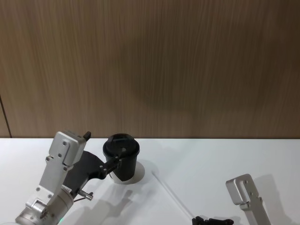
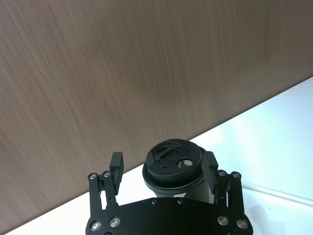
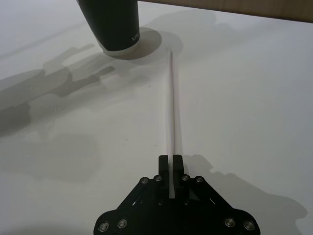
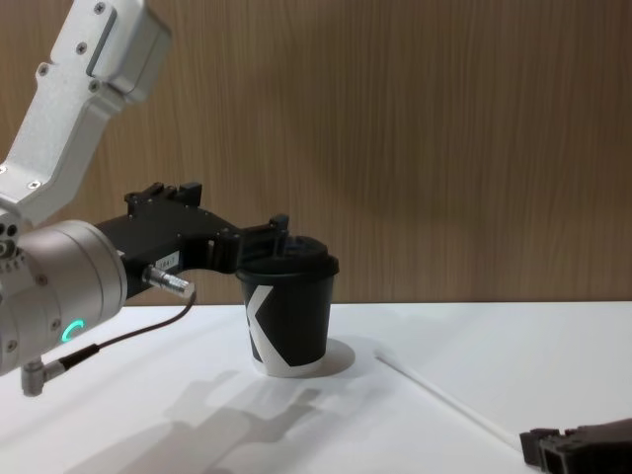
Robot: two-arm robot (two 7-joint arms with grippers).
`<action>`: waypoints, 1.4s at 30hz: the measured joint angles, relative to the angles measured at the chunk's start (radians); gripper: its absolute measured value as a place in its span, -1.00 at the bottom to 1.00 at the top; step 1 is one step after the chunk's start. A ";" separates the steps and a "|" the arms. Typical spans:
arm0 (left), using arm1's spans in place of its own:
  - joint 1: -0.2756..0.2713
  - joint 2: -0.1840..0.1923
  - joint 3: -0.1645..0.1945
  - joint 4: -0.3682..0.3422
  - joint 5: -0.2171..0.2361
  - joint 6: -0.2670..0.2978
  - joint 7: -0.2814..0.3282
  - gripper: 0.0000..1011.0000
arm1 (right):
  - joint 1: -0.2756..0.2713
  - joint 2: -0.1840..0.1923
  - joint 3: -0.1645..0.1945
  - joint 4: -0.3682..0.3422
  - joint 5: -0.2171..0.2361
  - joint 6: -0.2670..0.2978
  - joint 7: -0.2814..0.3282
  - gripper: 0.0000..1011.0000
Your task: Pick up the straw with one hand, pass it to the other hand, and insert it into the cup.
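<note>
Straw (image 3: 171,107): lying on table (image 3: 244,98), mid-frame, far tip near cup (image 3: 113,24). Right gripper (image 3: 170,165), bottom centre: pinching its near end. Left gripper (image 2: 163,165): spread astride cup lid. Lift gently, keeping grip square.

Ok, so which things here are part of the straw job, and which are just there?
Part of the job: the straw, nipped at its near end by the right pincer; the cup, straddled by the open left pincer.
Just there: the table; the wooden wall; the dark cable at the left wrist.
</note>
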 joint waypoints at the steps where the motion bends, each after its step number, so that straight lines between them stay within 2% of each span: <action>1: 0.000 0.000 0.000 0.000 0.000 0.000 0.000 0.98 | 0.000 0.000 0.000 0.000 0.000 0.000 0.000 -0.89; 6: 0.000 0.000 0.000 0.000 0.000 0.000 0.000 0.98 | 0.000 0.000 0.000 0.000 0.001 0.001 0.000 -0.98; 12: 0.000 0.000 0.000 0.000 0.000 0.000 0.000 0.98 | 0.000 0.000 0.001 0.000 0.001 0.000 0.000 -1.00; 19: 0.000 0.000 0.000 0.000 0.000 0.000 0.000 0.98 | -0.009 -0.006 0.014 0.001 -0.003 -0.034 -0.021 -1.00; 32: 0.000 0.000 0.000 0.000 0.000 0.000 0.000 0.98 | -0.030 -0.004 0.051 -0.015 -0.044 -0.168 -0.058 -1.00; 42: 0.000 0.000 0.000 0.000 0.000 0.000 0.000 0.98 | -0.035 0.048 0.072 -0.050 -0.090 -0.292 -0.030 -1.00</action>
